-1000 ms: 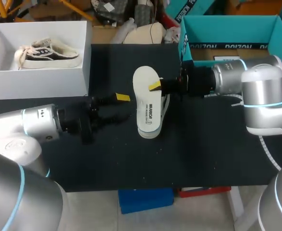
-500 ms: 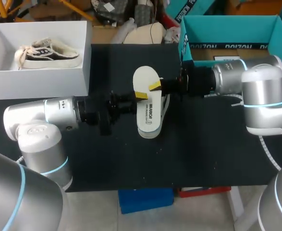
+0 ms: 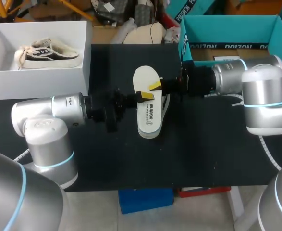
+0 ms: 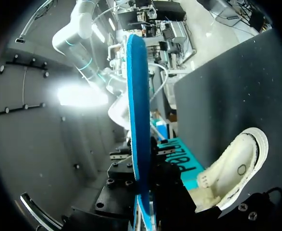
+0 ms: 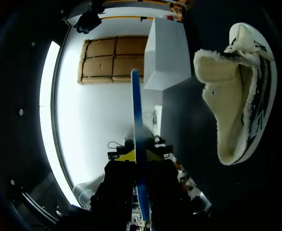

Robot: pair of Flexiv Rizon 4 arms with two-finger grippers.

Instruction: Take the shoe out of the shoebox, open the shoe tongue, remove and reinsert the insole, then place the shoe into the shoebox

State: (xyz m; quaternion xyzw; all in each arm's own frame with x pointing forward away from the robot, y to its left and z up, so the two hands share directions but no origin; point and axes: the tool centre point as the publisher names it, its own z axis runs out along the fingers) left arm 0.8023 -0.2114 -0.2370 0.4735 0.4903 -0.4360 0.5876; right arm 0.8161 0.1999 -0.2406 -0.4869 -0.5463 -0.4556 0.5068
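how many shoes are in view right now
2. One shoe lies inside the white shoebox at the table's far left. The other shoe lies on the black mat mid-table, partly hidden behind the insole in the head view.

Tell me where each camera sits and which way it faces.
Head view: above and behind, looking down on the table; both arms show, left end effector and right end effector at the insole.
Left wrist view: on the left arm, facing the insole's edge; its end effector shows.
Right wrist view: on the right arm, facing the insole from the other side.
Shared: both wrist views show insole and shoe.
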